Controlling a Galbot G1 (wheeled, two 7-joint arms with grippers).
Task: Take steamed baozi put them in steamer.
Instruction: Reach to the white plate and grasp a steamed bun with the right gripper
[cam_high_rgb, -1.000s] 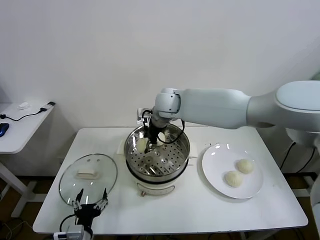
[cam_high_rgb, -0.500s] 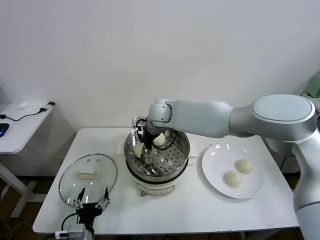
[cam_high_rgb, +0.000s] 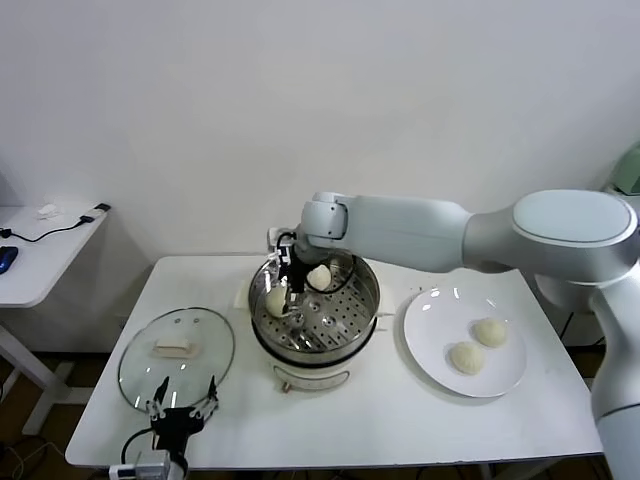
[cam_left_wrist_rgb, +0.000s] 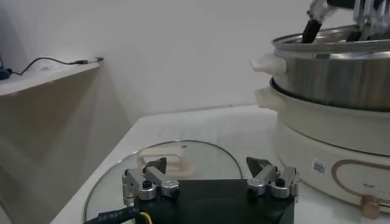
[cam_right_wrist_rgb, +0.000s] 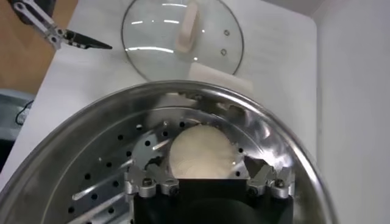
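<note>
Since a second ago your right gripper (cam_high_rgb: 287, 290) has let go: jaws now wide, a steamed baozi (cam_right_wrist_rgb: 202, 153) resting between them on the tray, close to the steamer (cam_high_rgb: 362, 312) wall. A second bun (cam_high_rgb: 319, 278) lies near the far rim; two more wait on the plate (cam_high_rgb: 425, 345). Your left gripper (cam_high_rgb: 181, 412) is parked, jaws wide, beside the glass lid (cam_high_rgb: 140, 362). No legible labels.

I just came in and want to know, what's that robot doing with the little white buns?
The right end effector is down in the steamer, open around a baozi resting on the tray. Another bun sits in there too. Two more wait on the plate. The left end effector idles, open, by the glass lid.
</note>
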